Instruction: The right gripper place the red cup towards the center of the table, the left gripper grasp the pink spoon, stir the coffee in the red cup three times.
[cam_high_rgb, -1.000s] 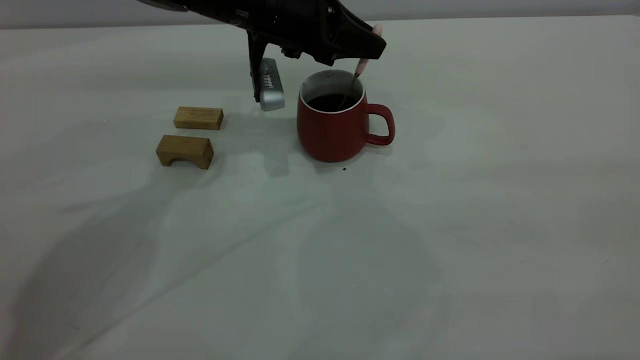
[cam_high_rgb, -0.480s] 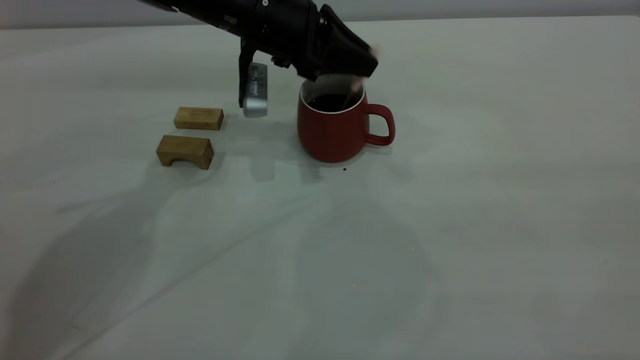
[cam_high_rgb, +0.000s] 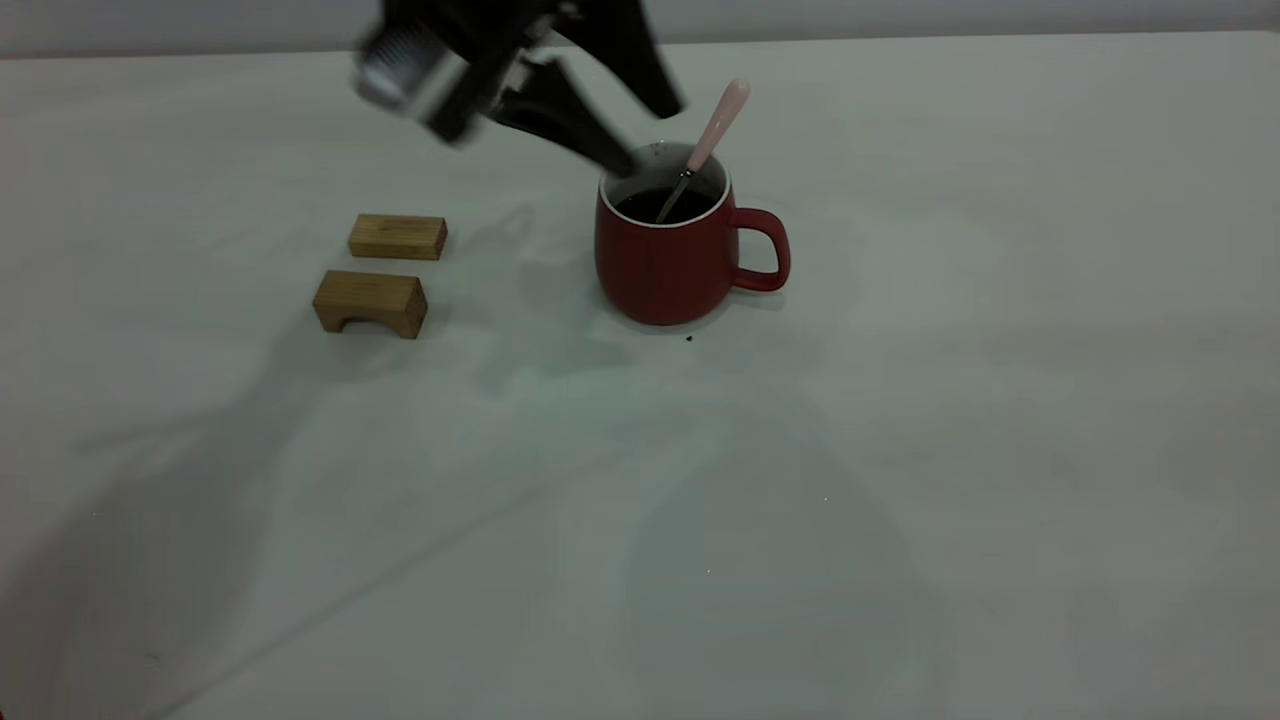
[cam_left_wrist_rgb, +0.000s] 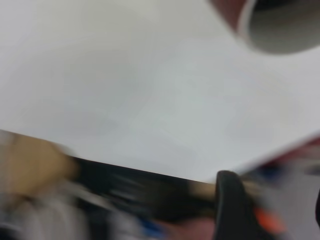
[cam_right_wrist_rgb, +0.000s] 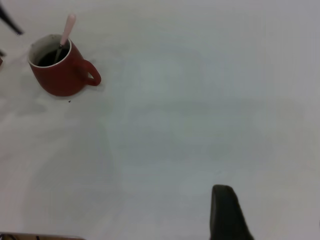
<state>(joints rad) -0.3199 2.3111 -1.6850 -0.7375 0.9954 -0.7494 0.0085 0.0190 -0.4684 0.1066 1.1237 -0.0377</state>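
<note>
The red cup (cam_high_rgb: 665, 260) stands upright on the table (cam_high_rgb: 900, 400), its handle pointing right, with dark coffee (cam_high_rgb: 665, 205) inside. The pink spoon (cam_high_rgb: 712, 130) leans free against the cup's rim, bowl in the coffee and pink handle sticking up to the right. My left gripper (cam_high_rgb: 645, 130) hovers blurred just above and left of the cup, open, one finger (cam_high_rgb: 600, 150) near the rim and nothing between the jaws. In the left wrist view only the cup's rim (cam_left_wrist_rgb: 280, 35) shows. The right gripper (cam_right_wrist_rgb: 272, 215) is far from the cup (cam_right_wrist_rgb: 62, 75), open and empty.
Two tan wooden blocks lie left of the cup: a flat one (cam_high_rgb: 397, 236) and an arched one (cam_high_rgb: 370, 302) nearer the front. The table's far edge (cam_high_rgb: 900, 38) runs just behind the cup.
The left gripper has opened, let go of the spoon and swung up and to the left. The spoon now stands on its own, leaning in the cup.
</note>
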